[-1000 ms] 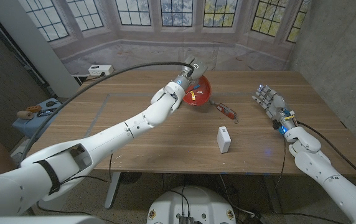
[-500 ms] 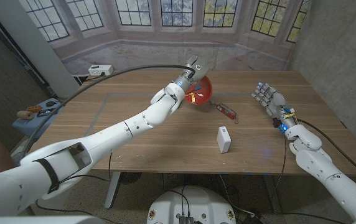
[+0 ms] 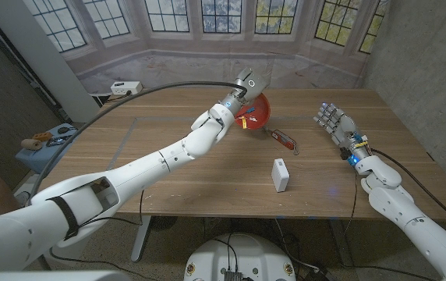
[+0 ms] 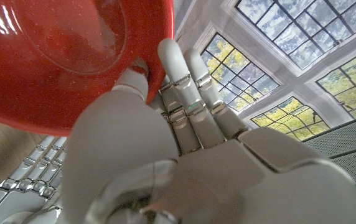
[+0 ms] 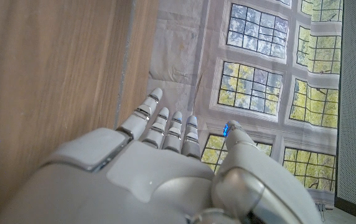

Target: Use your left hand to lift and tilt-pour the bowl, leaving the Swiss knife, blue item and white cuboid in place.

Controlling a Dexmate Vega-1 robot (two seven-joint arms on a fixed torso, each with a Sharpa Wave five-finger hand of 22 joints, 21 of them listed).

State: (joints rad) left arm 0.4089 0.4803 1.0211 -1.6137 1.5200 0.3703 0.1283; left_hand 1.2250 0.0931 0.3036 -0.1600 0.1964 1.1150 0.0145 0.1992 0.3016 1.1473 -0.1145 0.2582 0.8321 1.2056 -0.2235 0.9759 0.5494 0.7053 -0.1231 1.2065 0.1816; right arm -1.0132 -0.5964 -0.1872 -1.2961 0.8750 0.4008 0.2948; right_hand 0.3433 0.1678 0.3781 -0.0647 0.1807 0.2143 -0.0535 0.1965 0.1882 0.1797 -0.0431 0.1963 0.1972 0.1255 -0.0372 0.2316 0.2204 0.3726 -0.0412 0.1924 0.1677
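My left hand (image 3: 237,100) grips the rim of the red bowl (image 3: 256,112) and holds it above the far middle of the table, with its opening facing up. Small yellow bits show inside it. In the left wrist view the red bowl (image 4: 53,56) sits against the fingers (image 4: 187,93) of my left hand (image 4: 165,149). The red Swiss knife (image 3: 284,139) lies on the table just right of the bowl. Nearer the front lies the white cuboid (image 3: 281,175). My right hand (image 3: 334,121) stands open at the table's right side, fingers pointing level toward the back, holding nothing; the right wrist view shows this hand (image 5: 159,162) beside the table (image 5: 47,62).
A black cable arcs over the left arm (image 3: 153,160). A white box (image 3: 125,87) sits on the ledge behind the table. A small blue stand with tools (image 3: 47,140) is off the table's left edge. Faint tape lines (image 3: 125,136) mark the tabletop.
My left hand has raised the bowl slightly and moved it a little to the right. The knife, the cuboid and my right hand have stayed put.
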